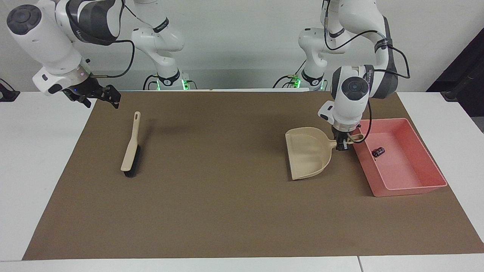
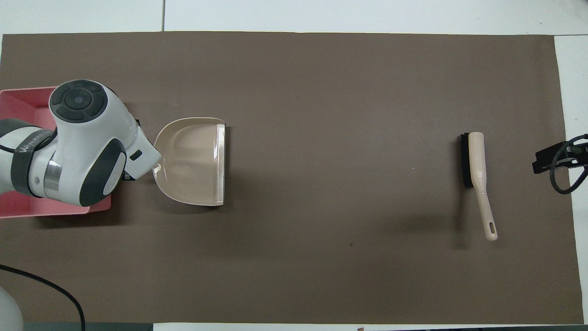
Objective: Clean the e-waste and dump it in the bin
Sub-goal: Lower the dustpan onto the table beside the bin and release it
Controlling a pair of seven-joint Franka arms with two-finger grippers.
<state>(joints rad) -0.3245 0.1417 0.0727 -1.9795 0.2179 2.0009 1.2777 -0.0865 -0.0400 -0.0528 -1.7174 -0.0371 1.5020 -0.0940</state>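
Note:
My left gripper (image 1: pixel 343 143) is shut on the handle of the beige dustpan (image 1: pixel 308 153). It holds the pan level and low over the brown mat, beside the pink bin (image 1: pixel 412 187). The pan looks empty in the overhead view (image 2: pixel 195 161). One dark cylinder of e-waste (image 1: pixel 378 152) lies in the bin, toward its end nearer the robots. The white piece with green marks does not show. In the overhead view my left arm covers much of the bin (image 2: pixel 18 99). My right gripper (image 1: pixel 99 97) is open and empty, raised over the mat's edge near the brush handle.
A beige brush with black bristles (image 1: pixel 130 145) lies on the mat toward the right arm's end, also in the overhead view (image 2: pixel 475 174). The brown mat (image 1: pixel 227 196) covers most of the white table.

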